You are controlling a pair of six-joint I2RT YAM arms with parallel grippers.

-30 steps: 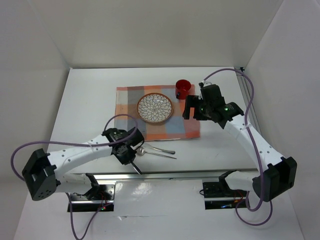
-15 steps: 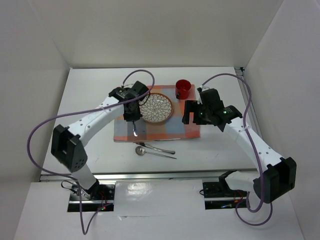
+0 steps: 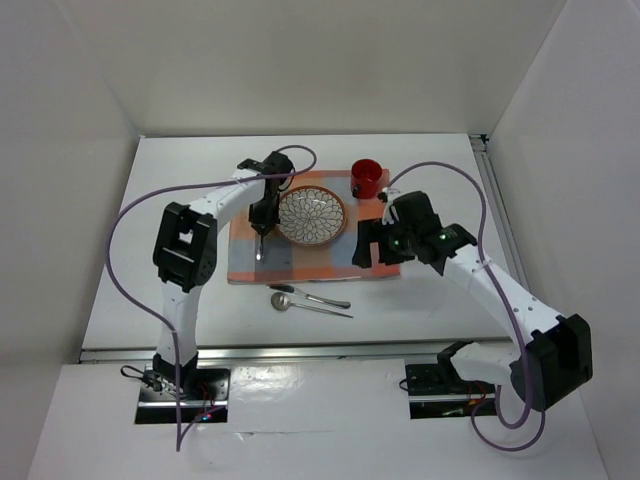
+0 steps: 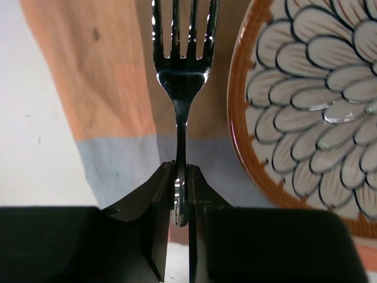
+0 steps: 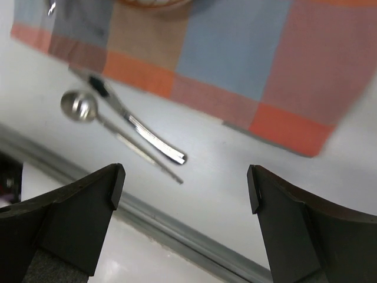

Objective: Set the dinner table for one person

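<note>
White dinner table [image 3: 170, 180] lies beneath left tool [image 4: 179, 177] clamping a fork [image 4: 179, 88] and right tool [image 5: 185, 183] spread wide.

The overhead camera hangs above and behind my bases, facing down and forward, far enough back to take in the whole dinner table [image 3: 170, 200] and both my arms. My left wrist camera sits very close, looking along my left gripper [image 4: 181, 177] at the fork [image 4: 181, 88], the placemat [image 4: 106, 88] and part of the plate [image 4: 237, 112]; the overhead view covers that same patch. My right wrist camera rides higher, tilted down between the fingers of my right gripper [image 5: 185, 183] at the placemat's near edge, the spoon [image 5: 79, 106], knife [image 5: 138, 130] and metal rail [image 5: 171, 233], all seen from overhead too. Both wrist views take in the placemat.
</note>
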